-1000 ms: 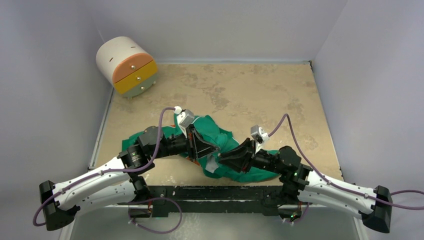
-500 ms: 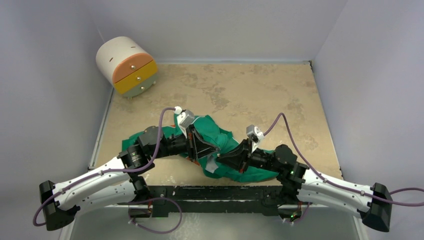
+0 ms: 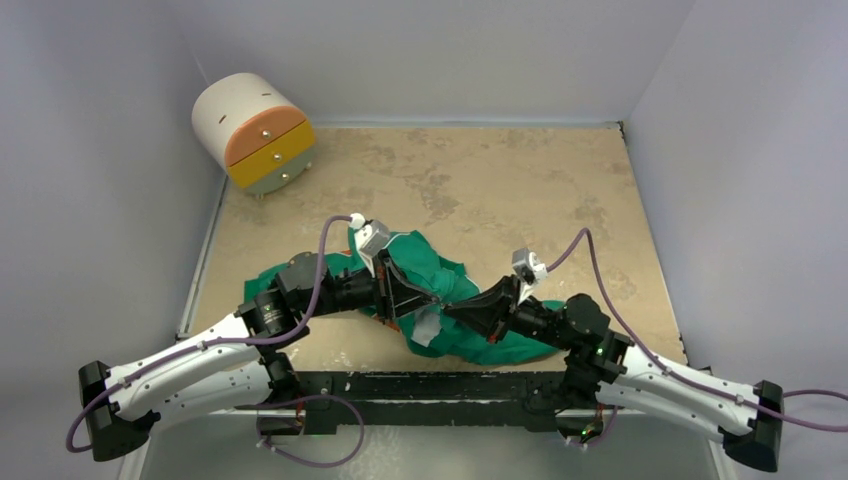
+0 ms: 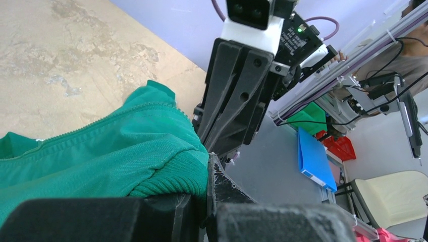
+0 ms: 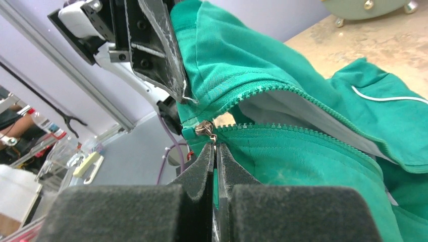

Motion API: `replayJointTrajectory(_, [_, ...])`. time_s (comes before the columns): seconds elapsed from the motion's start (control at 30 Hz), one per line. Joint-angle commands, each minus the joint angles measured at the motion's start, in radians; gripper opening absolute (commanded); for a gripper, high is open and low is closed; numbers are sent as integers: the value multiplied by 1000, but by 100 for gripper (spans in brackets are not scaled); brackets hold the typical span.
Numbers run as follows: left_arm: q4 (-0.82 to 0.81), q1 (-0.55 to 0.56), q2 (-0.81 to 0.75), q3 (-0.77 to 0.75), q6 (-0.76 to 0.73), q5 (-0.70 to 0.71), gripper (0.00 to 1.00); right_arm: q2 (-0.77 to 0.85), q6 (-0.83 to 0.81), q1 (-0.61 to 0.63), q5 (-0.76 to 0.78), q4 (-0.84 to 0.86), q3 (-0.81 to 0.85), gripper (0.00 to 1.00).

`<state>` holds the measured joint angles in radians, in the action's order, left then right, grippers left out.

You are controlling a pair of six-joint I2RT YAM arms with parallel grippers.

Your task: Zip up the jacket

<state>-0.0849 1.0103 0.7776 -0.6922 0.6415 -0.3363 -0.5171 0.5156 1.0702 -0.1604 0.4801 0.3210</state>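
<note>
1. The jacket (image 3: 445, 285) lies bunched on the table (image 3: 520, 180) near its front edge, between the two arms; the foot of its zip is held up off the surface where the grippers meet.
2. The left gripper (image 4: 208, 169) has its fingers clamped on the ribbed hem (image 4: 169, 179), just beside the foot of the zip; it has stayed put over the last second.
3. The right gripper (image 5: 216, 151) has its fingers pressed together on the tab (image 5: 213, 137) that hangs from the slider (image 5: 203, 129); no gap shows between them.
4. What changed: the right arm (image 3: 650, 375) first pushed its wrist in toward the left gripper, then drew back toward its own side and dropped its forearm lower; the cloth near the grippers shifted a little with it; the rest of the jacket lies as it did.
5. What that means, as a judgement: the push in looks like settling the grip on the tab, and the draw back looks like the start of the pull; yet the slider sits at the very foot of the zip; beyond it the teeth (image 5: 282, 128) gape apart with grey lining (image 5: 282, 108) showing between them; so the closing has barely begun.
6. Next, by my reckoning: draw the tab along the teeth, away from the left gripper, while that gripper keeps the hem taut; the tab is small and may slip; the bunched cloth bends the track, so lining could catch in the slider.
</note>
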Motion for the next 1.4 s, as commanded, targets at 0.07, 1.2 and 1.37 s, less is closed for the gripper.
replayJointTrajectory(0.07, [-33,5,-15,-59,-37,-32,0,83,-31,-6,194,-137,86,0])
replayJointTrajectory(1.2, [-49,11,4,-66,-12,-102,0,-51,-92,-5,467,-262,224,0])
replayJointTrajectory(1.37, [-14,11,-6,-75,-25,-10,0,-30,-123,-5,336,-206,178,0])
